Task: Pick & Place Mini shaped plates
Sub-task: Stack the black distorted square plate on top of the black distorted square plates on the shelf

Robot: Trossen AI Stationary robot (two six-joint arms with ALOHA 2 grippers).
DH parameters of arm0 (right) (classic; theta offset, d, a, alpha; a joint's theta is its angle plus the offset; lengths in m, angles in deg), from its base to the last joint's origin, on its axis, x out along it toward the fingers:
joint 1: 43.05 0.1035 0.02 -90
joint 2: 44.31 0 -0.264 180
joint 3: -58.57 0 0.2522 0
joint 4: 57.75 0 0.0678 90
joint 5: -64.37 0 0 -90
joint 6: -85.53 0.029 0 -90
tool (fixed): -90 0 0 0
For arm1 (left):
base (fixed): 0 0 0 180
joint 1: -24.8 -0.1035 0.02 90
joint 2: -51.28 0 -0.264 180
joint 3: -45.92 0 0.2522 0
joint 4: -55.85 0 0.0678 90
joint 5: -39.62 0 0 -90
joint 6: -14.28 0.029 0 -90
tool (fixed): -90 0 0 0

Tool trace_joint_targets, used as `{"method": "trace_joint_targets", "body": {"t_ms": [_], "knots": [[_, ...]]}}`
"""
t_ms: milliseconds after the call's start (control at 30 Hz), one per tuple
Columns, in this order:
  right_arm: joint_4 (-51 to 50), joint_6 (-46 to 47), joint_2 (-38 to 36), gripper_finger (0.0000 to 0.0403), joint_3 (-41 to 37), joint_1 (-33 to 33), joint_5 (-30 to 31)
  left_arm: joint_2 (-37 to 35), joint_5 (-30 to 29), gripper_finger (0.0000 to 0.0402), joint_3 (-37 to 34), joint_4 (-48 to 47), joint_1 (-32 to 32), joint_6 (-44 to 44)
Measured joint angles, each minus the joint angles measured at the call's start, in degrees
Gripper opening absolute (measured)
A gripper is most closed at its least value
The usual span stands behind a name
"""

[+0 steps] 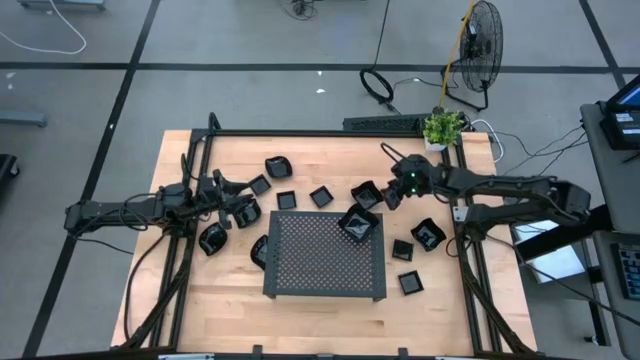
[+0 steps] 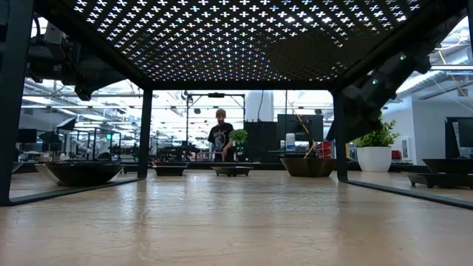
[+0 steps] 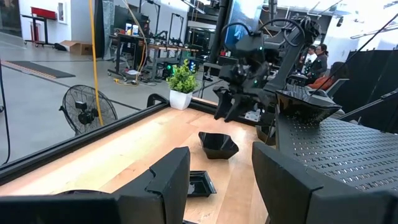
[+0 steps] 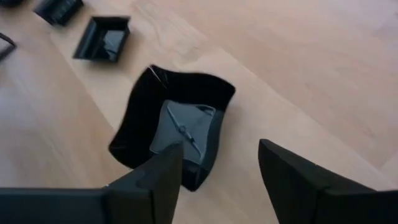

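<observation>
Several small glossy black mini plates lie scattered on the wooden table around the dark perforated tray [image 1: 325, 265]. One plate [image 1: 358, 226] sits on the tray's far right corner. My right gripper [image 1: 390, 194] [image 4: 217, 174] is open and hovers just above an angular plate [image 1: 365, 194] [image 4: 174, 134] that rests flat on the table off that corner; it touches nothing. My left gripper [image 1: 240, 205] [image 3: 221, 180] is open at the tray's left, raised above other plates [image 1: 212, 238], and holds nothing.
More dishes lie right of the tray [image 1: 428, 235] [image 1: 410, 283] and beyond its far edge [image 1: 321, 195] [image 1: 277, 166]. A potted plant [image 1: 443, 127] stands at the table's far right corner. A black frame rail [image 1: 330, 133] runs along the far edge. A person [image 2: 220, 133] stands beyond the table.
</observation>
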Motion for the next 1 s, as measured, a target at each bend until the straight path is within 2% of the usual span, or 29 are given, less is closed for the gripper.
{"method": "trace_joint_targets", "body": {"t_ms": [267, 400, 700, 1000], "knots": [[4.99, 0.1, 5.77, 0.0202, -0.01, 0.0, -0.16, 0.0, 0.0, 0.0177, 0.01, 0.0, 0.0, 0.0], [7.43, 1.46, 7.37, 0.0202, -0.01, 0.0, -2.28, -0.01, 0.0, 0.0177, -0.01, 0.0, -0.01, 0.0], [8.16, 1.52, 11.36, 0.0201, -0.01, 0.0, -2.84, 0.01, 0.0, 0.0177, 0.0, 0.0, 0.0, 0.01], [10.59, 1.36, 12.5, 0.0201, -0.01, 0.0, -2.98, 0.01, 0.0, 0.0177, 0.01, 0.0, 0.0, 0.0]]}}
